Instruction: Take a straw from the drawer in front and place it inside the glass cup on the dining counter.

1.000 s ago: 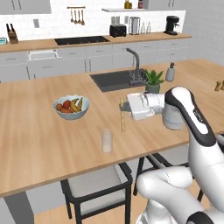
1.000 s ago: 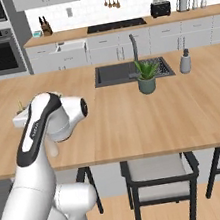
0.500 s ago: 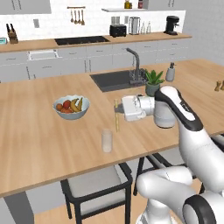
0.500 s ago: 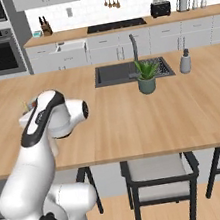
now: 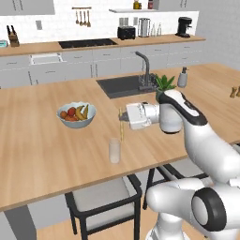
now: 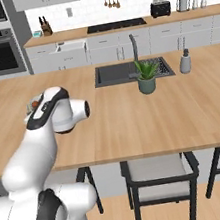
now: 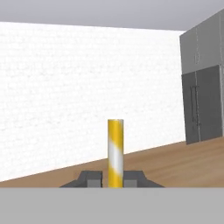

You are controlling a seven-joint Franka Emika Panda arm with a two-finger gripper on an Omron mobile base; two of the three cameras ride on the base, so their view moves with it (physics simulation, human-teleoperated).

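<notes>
Left base view shows the white arm reaching sideways over the long light-brown wooden dining counter (image 5: 42,140), its hand turned level so that the thin pale yellow straw (image 5: 121,125) hangs upright from the two-finger gripper (image 5: 121,117). That pose makes sense for the job: a straw held vertical can go straight down into a narrow mouth without being tipped. The small clear glass cup (image 5: 114,150) stands on the wood near the counter's front edge, just below and slightly to the camera's left of the straw's lower end, so by my reading the straw is close to lined up but not yet over the opening, and it is not inside the glass. A white bowl of fruit (image 5: 76,115) sits further back, apart from both, and the dark inset sink (image 5: 123,86) with its faucet lies beyond the arm.

Hand view looks along the gripper (image 7: 115,178) toward a white brick wall, with the yellow-and-white straw (image 7: 115,148) rising between the two dark fingertips (image 7: 91,178). The jaws stand narrow, pressed against either side of the straw, so the gripper is clenched on it and nothing else touches it
</notes>
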